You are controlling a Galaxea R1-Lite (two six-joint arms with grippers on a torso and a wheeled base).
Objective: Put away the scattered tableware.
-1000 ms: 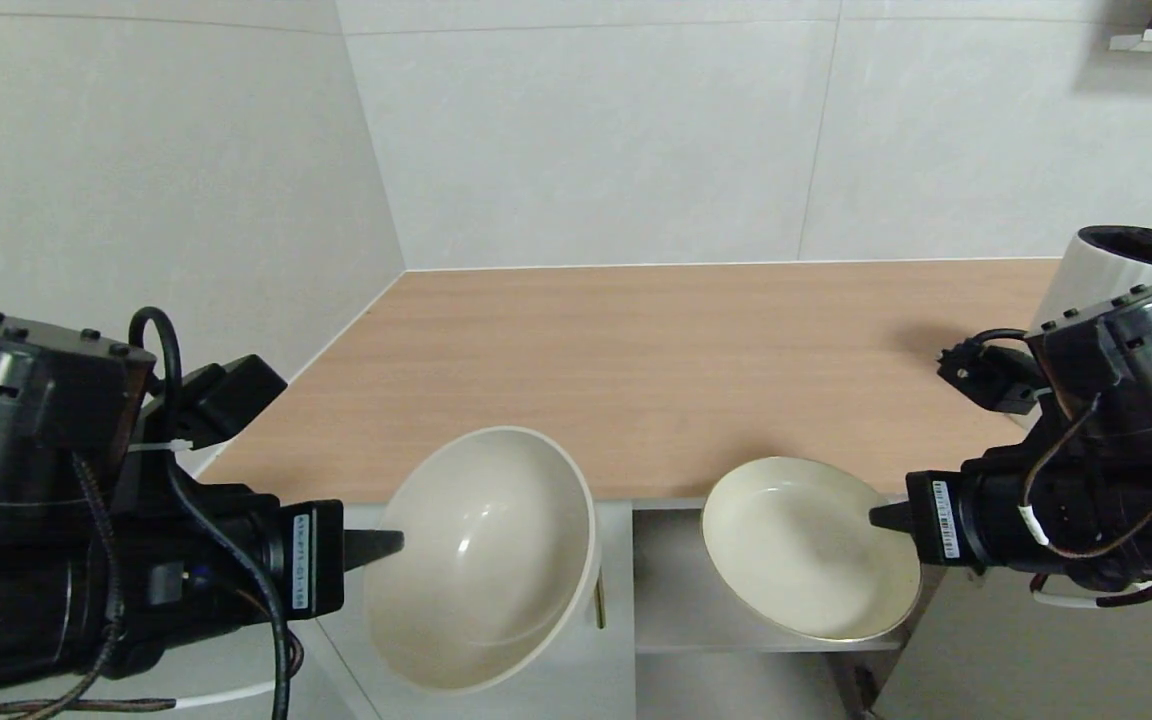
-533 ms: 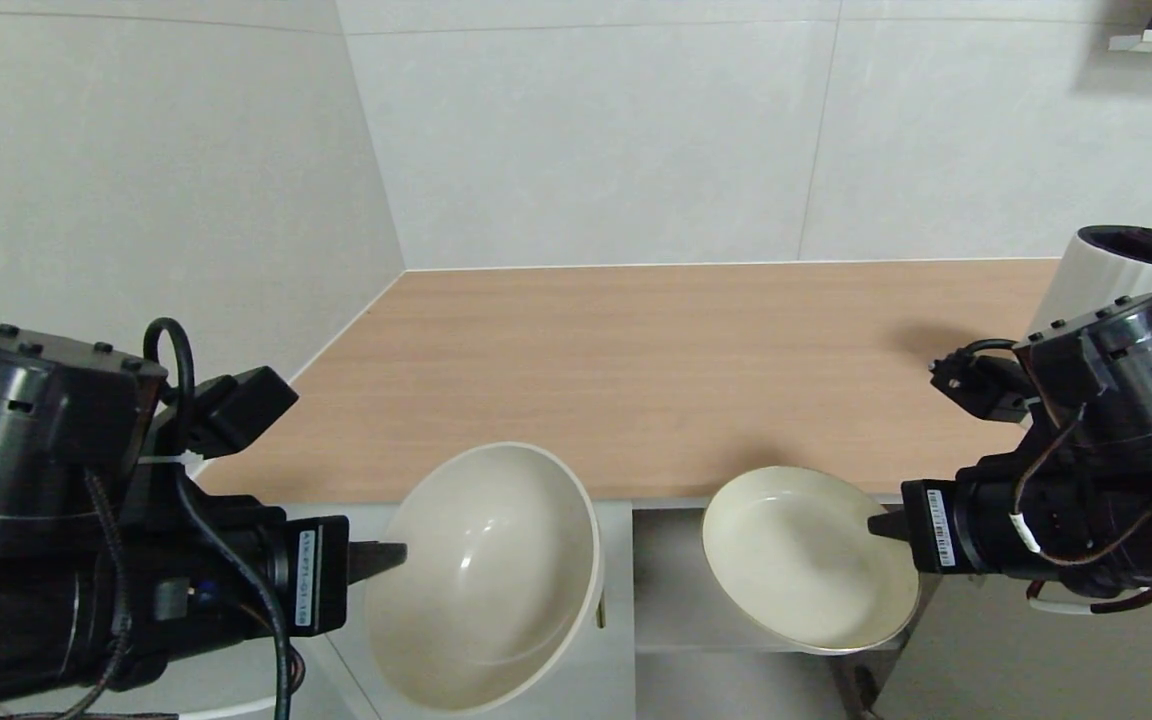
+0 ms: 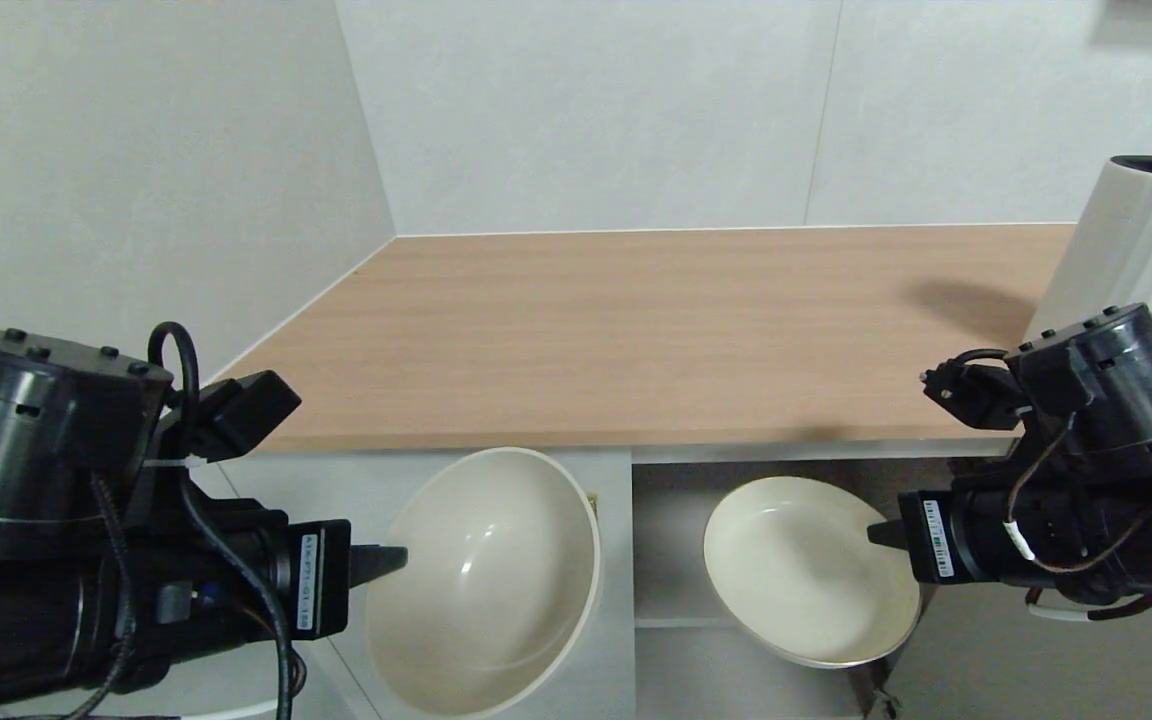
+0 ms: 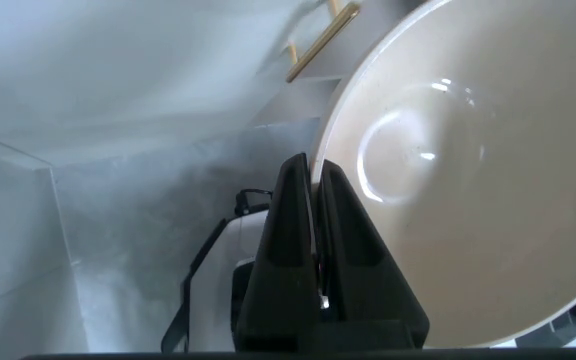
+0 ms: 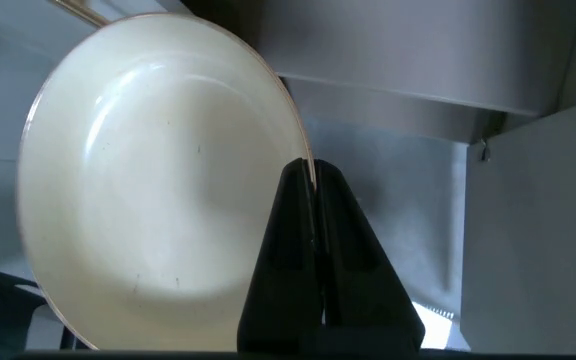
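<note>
Wooden countertop [image 3: 636, 330] runs into the corner of a pale tiled room, with a white ribbed canister [image 3: 1151, 240] parked at about 2 o'clock. Both arms are below the counter edge, in front of the cabinets.

Down at 7 o'clock the left gripper [image 3: 388, 553] is pinched tight on the rim of a deep cream bowl [image 3: 496, 590], which is tipped up on edge with its inside facing us. At 5 o'clock the right gripper [image 3: 876, 533] is clamped the same way on the rim of a shallow cream plate [image 3: 801, 570]. That one is tilted too, right in front of an open shelf compartment [image 3: 666, 560] at 6 o'clock.

So I'd call this the stowing step: both dishes are picked up and off the counter, neither is shelved yet.

Next move probably wants the plate levelled out, slid into that opening and set flat before letting go. The bowl is trickier. It's in front of a grey panel with a gold handle [image 4: 323, 40], and honestly I can't tell if that door is open or shut from here.
</note>
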